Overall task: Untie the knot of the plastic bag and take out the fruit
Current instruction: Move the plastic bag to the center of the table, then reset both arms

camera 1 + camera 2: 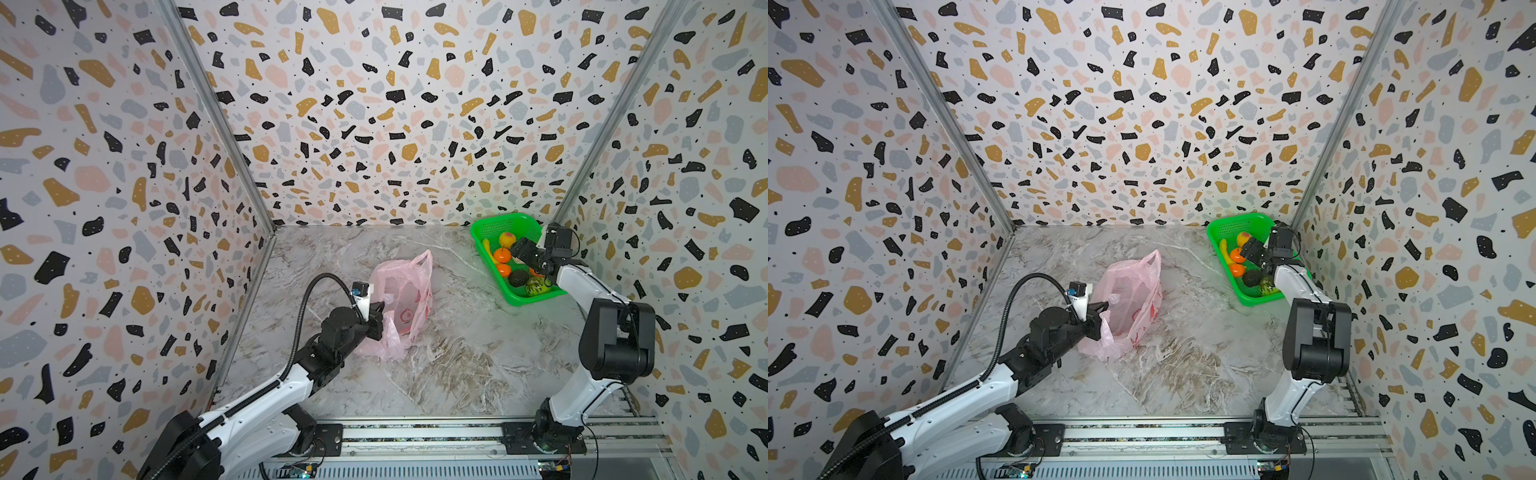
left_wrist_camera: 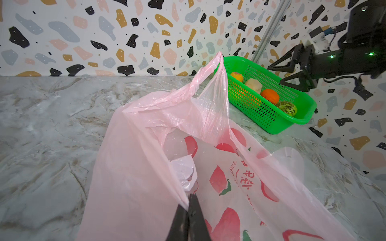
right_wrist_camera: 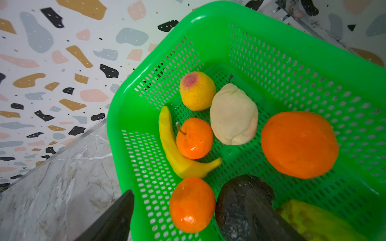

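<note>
Your left gripper [image 2: 189, 205] was clenched on the plastic bag [image 2: 146, 167] rim, propping its mouth open. Your right gripper [image 3: 188, 217] hung with jaws spread, empty, the fruit [image 3: 234, 114] lying below it in the green basket [image 3: 271, 41].

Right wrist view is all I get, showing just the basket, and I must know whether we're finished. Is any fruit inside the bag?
Observer: The left wrist view looks into the open plastic bag. No fruit shows there, only a crumpled pale scrap.
Operator: Is it untied?
Observer: I see no knot. One handle loop stands up free.
Operator: And the left arm?
Observer: The left gripper has its fingers shut on the bag's rim.
</note>
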Controlling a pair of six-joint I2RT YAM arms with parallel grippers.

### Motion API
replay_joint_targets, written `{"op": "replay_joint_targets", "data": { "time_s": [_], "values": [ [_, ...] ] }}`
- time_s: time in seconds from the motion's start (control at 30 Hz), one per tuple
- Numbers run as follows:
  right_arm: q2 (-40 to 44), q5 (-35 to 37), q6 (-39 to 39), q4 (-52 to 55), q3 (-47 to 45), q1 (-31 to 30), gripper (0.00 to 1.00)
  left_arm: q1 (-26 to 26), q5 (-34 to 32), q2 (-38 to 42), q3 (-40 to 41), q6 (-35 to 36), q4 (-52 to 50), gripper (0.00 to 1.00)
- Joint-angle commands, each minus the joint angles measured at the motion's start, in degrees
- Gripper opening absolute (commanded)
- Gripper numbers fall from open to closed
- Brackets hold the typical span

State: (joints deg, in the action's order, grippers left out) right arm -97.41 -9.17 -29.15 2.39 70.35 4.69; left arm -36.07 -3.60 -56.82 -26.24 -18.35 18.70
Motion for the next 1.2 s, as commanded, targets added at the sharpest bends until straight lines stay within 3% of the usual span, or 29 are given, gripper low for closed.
{"op": "replay_joint_targets", "data": {
  "time_s": [0.0,0.07,0.13,0.2,0.23,0.3,0.5,0.77,0.97,1.17],
  "values": [
    [5.6,0.6,2.5,1.2,-1.4,-1.4,0.85,1.2,-1.4,-1.5,-2.9,2.1,4.7,0.12],
    [8.0,1.0,4.1,2.2,-2.9,-2.2,0.87,1.4,-1.9,-1.5,-3.5,2.4,4.6,0.45],
    [10.6,1.7,5.5,2.7,-4.8,-3.0,0.89,1.4,-2.3,-0.8,-4.0,3.0,3.7,0.64],
    [13.3,2.0,6.2,2.8,-7.2,-3.2,0.90,1.4,-2.7,0.6,-4.4,3.6,2.8,0.78],
    [14.7,1.8,6.5,2.9,-8.4,-3.2,0.91,1.4,-2.8,1.6,-4.6,3.8,2.4,0.90],
    [17.1,1.7,7.5,2.9,-10.4,-3.3,0.93,1.4,-3.0,3.9,-5.2,4.3,1.1,0.96],
    [22.8,2.9,11.6,2.6,-15.0,-4.6,0.99,1.5,-5.6,11.8,-7.5,6.2,-3.5,1.00],
    [30.6,5.2,19.0,-3.1,-24.4,-10.1,0.99,4.1,-19.2,13.8,-6.2,9.3,-9.7,1.00],
    [33.5,8.5,24.2,-10.7,-32.6,-13.1,0.99,15.3,-20.7,12.1,-0.8,7.9,-4.8,1.00],
    [33.6,13.1,30.3,-27.6,-43.8,-13.8,0.99,19.5,-23.7,7.5,6.6,11.8,10.5,1.00]
  ]
}}
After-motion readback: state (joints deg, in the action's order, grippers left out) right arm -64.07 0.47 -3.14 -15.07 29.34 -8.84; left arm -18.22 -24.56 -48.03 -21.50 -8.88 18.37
